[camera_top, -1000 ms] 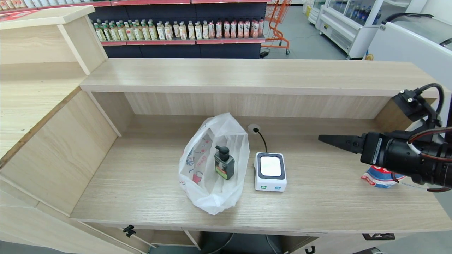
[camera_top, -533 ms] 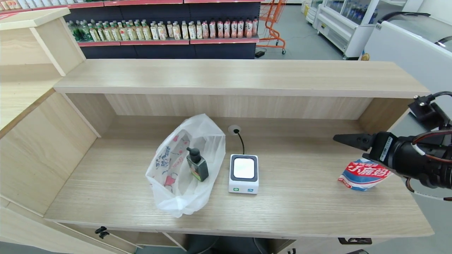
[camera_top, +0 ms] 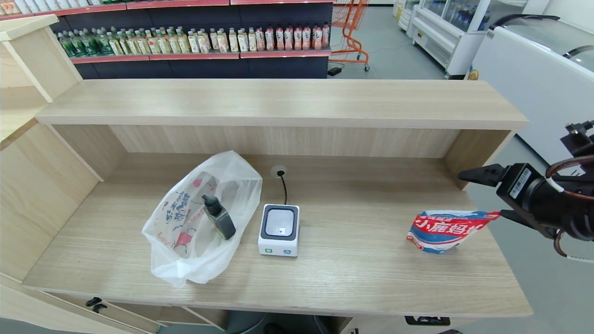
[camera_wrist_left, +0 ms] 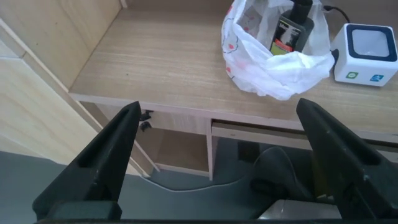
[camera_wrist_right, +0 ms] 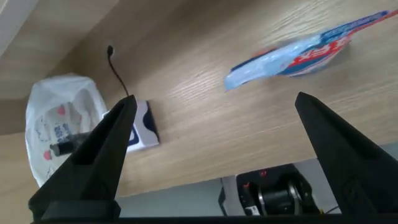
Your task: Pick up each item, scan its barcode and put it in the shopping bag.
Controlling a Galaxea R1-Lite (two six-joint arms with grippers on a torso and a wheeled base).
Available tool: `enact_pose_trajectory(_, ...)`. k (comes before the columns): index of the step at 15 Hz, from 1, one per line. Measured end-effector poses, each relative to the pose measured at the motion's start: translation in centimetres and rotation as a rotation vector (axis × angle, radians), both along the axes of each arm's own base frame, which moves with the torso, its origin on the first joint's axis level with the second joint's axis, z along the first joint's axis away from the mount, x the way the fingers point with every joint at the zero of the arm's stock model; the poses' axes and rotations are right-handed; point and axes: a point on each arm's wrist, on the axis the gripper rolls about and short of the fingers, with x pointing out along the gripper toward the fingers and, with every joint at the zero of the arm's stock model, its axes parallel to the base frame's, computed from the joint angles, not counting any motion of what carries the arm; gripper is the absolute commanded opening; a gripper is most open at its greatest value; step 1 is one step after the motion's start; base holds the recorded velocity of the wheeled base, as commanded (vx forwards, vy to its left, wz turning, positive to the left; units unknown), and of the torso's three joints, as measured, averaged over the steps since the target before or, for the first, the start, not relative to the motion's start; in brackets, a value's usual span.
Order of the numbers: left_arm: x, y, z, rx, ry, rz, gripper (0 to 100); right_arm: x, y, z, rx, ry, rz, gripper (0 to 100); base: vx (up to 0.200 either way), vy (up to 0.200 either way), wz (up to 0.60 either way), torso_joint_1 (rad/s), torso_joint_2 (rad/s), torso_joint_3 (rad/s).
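A red, white and blue pouch (camera_top: pixel 443 229) (camera_wrist_right: pixel 298 53) lies flat near the counter's right end. My right gripper (camera_top: pixel 493 195) (camera_wrist_right: pixel 219 155) hangs open just right of it, past the counter's end, holding nothing. Toward the left stands the white plastic shopping bag (camera_top: pixel 199 218) (camera_wrist_left: pixel 273 50) (camera_wrist_right: pixel 59 118), mouth open, with a dark pump bottle (camera_top: pixel 220 218) (camera_wrist_left: pixel 291 31) (camera_wrist_right: pixel 65 148) inside. The white barcode scanner (camera_top: pixel 279 229) (camera_wrist_left: pixel 368 53) (camera_wrist_right: pixel 140 127) sits right beside the bag. My left gripper (camera_wrist_left: pixel 217 162) is open and empty, high in front of the counter's front edge.
The wooden counter (camera_top: pixel 362 269) has a raised back ledge (camera_top: pixel 278 102) and side walls. The scanner's black cable (camera_top: pixel 283 188) runs to a hole at the back. Bare wood lies between scanner and pouch. Shelves of bottles (camera_top: pixel 195 41) stand behind.
The head camera has turned right, so everything sits further left in the picture. My right gripper has drawn back rightward, from over the counter to beyond the pouch, which now shows whole.
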Motion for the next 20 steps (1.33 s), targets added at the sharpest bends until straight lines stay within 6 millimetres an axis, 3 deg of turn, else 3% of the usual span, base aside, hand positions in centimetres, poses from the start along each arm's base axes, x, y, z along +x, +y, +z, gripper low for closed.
enact_pose_trajectory(4, 0.0, 0.0, 0.0, 0.000, 0.000, -0.002, 100, 0.0, -0.6, -0.9, 0.035, 0.092, -0.138, 100, 0.000, 0.000, 0.00, 0.000, 0.00, 0.000)
enact_pose_trajectory(7, 0.0, 0.0, 0.0, 0.000, 0.000, -0.002, 100, 1.2, -0.9, -2.1, 0.053, 0.136, -0.255, 100, 0.000, 0.000, 0.00, 0.000, 0.00, 0.000)
enact_pose_trajectory(13, 0.0, 0.0, 0.0, 0.001, 0.000, -0.002, 100, 5.3, -1.6, -5.4, 0.056, 0.205, -0.374, 100, 0.000, 0.000, 0.00, 0.000, 0.00, 0.000)
enact_pose_trajectory(20, 0.0, 0.0, 0.0, 0.000, 0.000, -0.002, 100, 9.9, -0.7, -10.7, -0.013, 0.264, -0.346, 100, 0.000, 0.000, 0.00, 0.000, 0.00, 0.000)
